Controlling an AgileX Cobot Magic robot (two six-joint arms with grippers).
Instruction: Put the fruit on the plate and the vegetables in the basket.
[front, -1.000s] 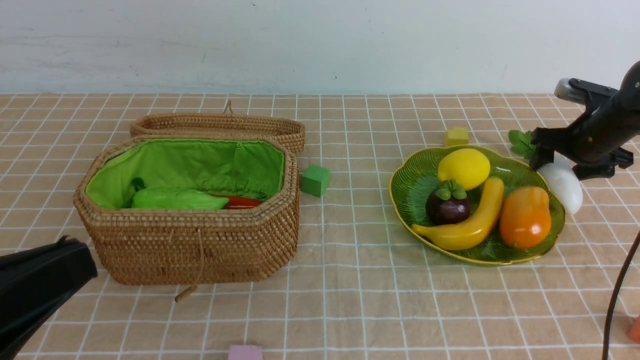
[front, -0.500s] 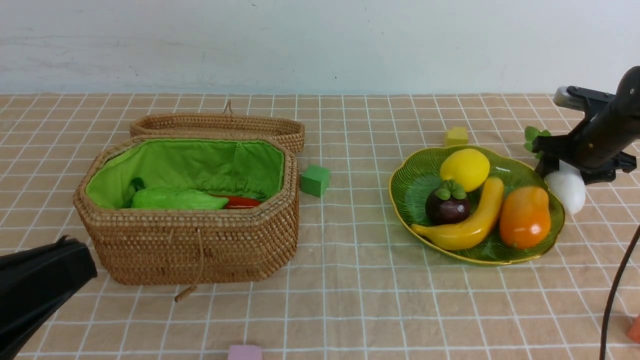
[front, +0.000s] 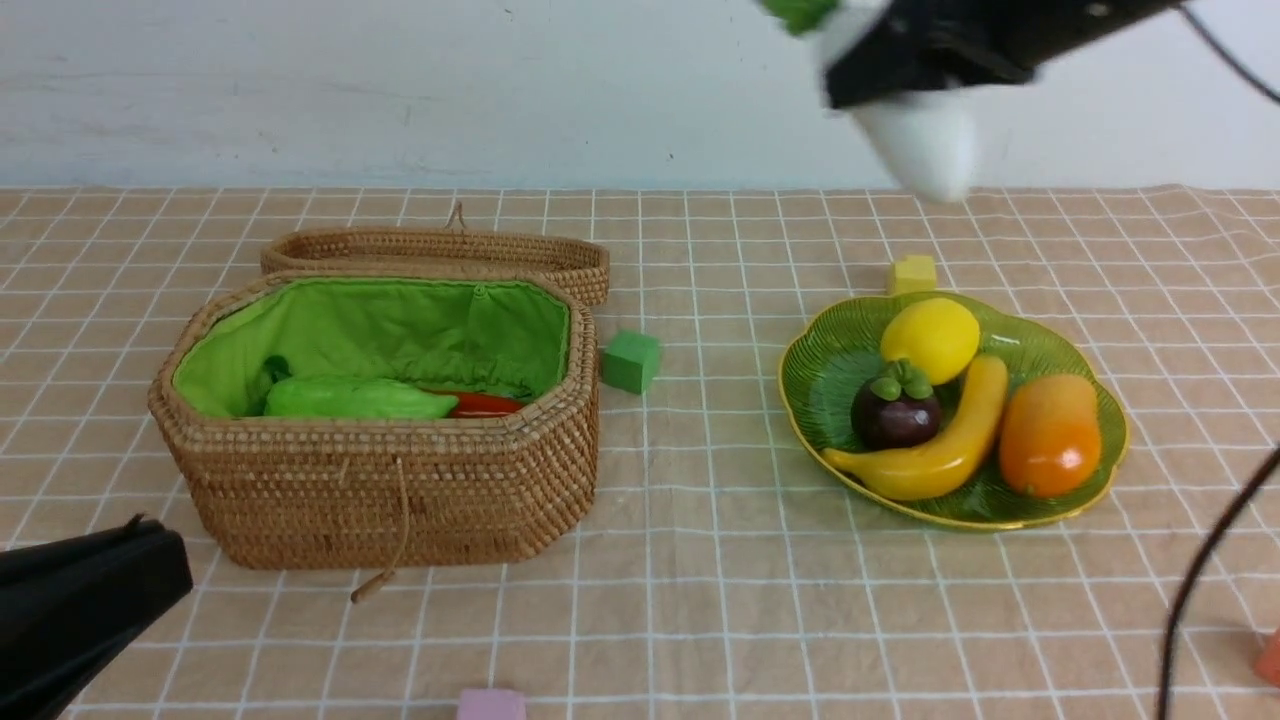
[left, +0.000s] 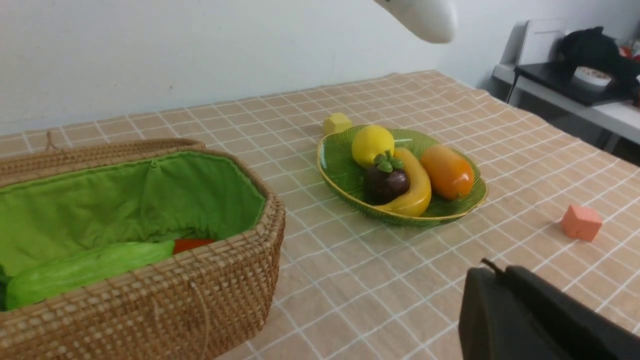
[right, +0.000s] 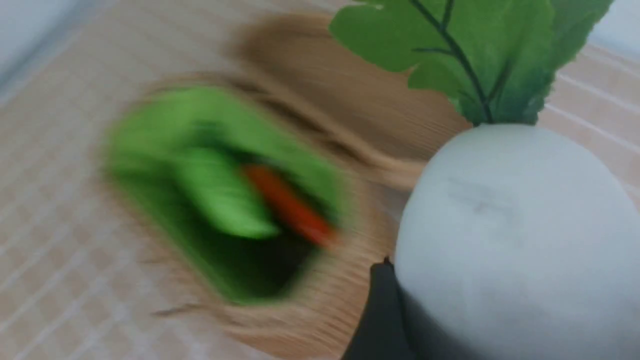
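My right gripper is shut on the white radish, held high in the air above and behind the green leaf plate. The radish fills the right wrist view, green leaves up. The plate holds the lemon, mangosteen, banana and mango. The wicker basket at left holds the green pod vegetable and the red pepper. The eggplant is hidden. My left gripper is shut and empty, high by the basket's front left.
A green cube lies between basket and plate. A yellow cube sits behind the plate. A pink cube is at the front edge, an orange cube at the front right. The basket lid lies open behind it.
My right gripper has lifted the radish from the cloth right of the plate and swung it up and leftward, high above the plate. The left arm has barely moved.
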